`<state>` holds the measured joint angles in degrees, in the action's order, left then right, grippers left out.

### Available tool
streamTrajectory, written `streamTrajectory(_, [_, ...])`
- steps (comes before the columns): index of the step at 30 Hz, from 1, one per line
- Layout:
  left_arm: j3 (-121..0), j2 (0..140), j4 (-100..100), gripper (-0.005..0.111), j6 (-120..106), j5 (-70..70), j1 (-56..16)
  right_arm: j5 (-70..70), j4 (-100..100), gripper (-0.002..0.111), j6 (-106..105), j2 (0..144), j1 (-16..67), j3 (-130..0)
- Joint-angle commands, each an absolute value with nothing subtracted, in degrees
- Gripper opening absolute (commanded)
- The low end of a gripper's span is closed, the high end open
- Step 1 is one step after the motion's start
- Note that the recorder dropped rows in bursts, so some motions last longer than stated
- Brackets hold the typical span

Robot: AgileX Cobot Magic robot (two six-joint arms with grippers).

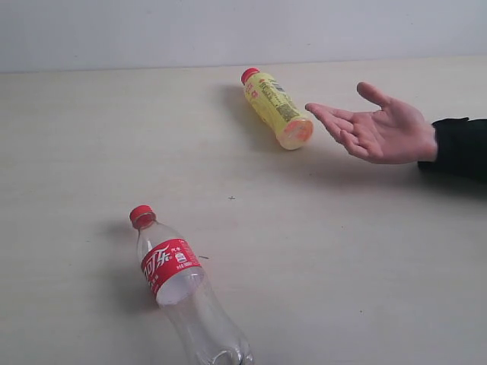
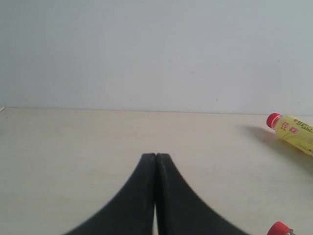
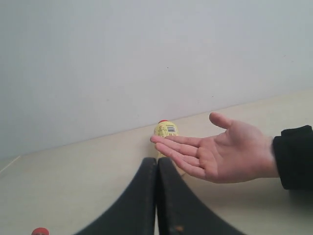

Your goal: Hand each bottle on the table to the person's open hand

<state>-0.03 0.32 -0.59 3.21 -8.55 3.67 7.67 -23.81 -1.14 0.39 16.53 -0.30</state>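
A yellow bottle point(image 1: 275, 109) with a red cap lies on its side on the table point(image 1: 342, 251), its base just left of the person's open hand point(image 1: 380, 129). A clear bottle point(image 1: 183, 289) with a red cap and red label lies near the front, running off the lower edge. Neither gripper shows in the exterior view. In the left wrist view my left gripper point(image 2: 156, 155) is shut and empty, with the yellow bottle point(image 2: 293, 132) far off and a red cap point(image 2: 279, 229) at the corner. My right gripper point(image 3: 157, 160) is shut and empty; beyond it are the hand point(image 3: 220, 154) and yellow bottle point(image 3: 166, 129).
A pale wall point(image 1: 228, 30) runs along the table's far edge. The person's dark sleeve point(image 1: 460, 144) comes in from the right.
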Motion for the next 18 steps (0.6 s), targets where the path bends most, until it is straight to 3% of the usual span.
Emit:
streamTrajectory(1, [0.00,0.00,0.00,0.001,3.02,-8.48,3.40,3.28,-24.42,0.000,-1.11,0.00,16.33,-0.76])
streamTrajectory(18, [0.00,0.00,5.41,0.001,6.93,-4.12,3.40,3.67,-24.42,0.000,-1.53,0.00,16.33,-0.99])
